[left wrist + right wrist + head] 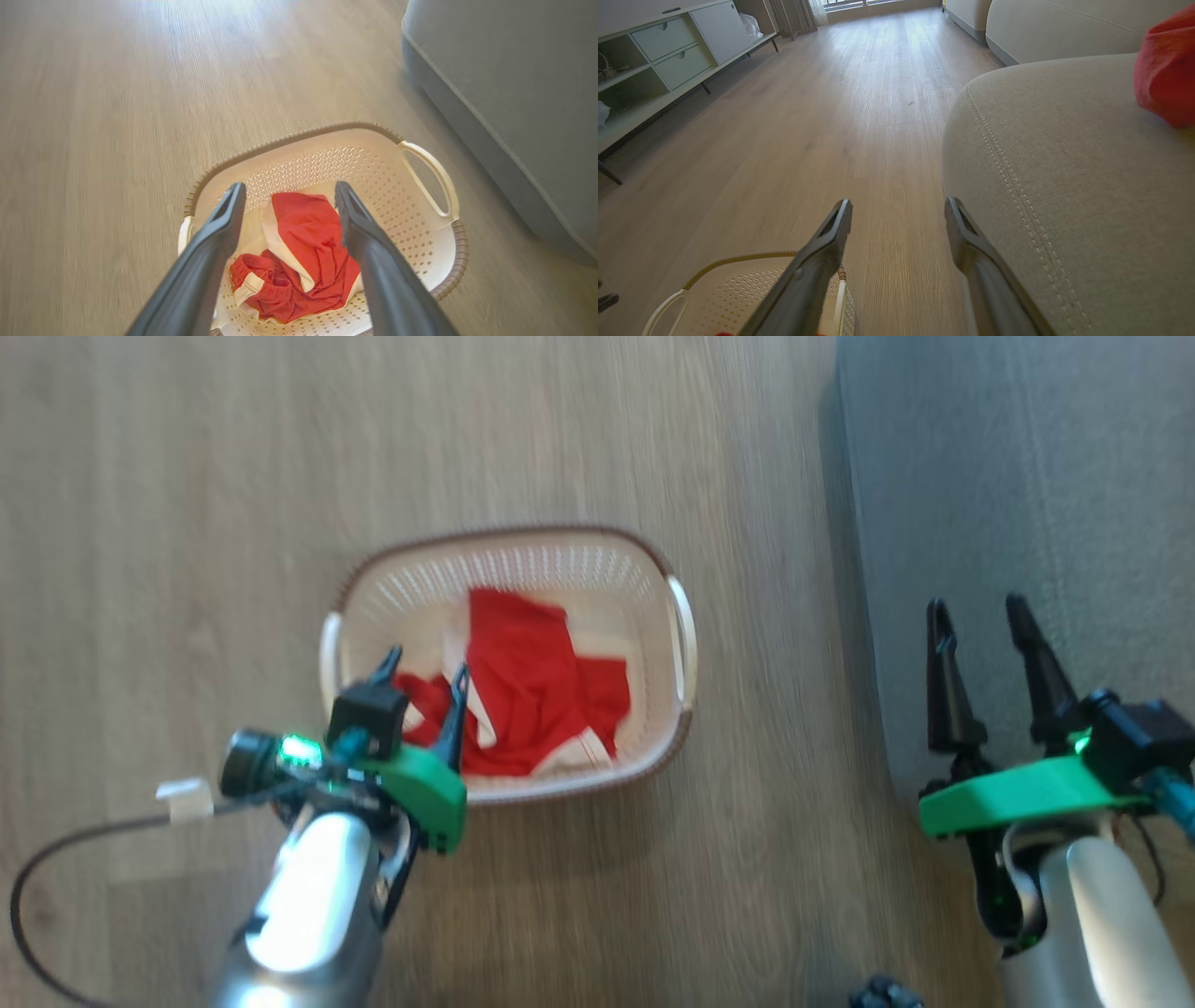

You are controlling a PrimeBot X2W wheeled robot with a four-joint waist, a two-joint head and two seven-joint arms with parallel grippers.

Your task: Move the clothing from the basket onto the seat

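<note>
The fingers [215,242] of the left gripper [425,667] were seen spread wide, nothing pinched, and held over the near end of the basket [504,534]. The red clothing [532,691] was found crumpled inside, between and just beyond the tips; whether it was touched could not be told. The right gripper [976,609] was likewise held parted and empty at the edge of the grey seat [1027,476]. Another red piece [1164,70] was spotted on the seat, well beyond its right finger.

Red clothing [532,691] with white trim; cream perforated basket [523,569] with brown rim; grey seat [1027,476]; pale wood-grain floor [187,523].
</note>
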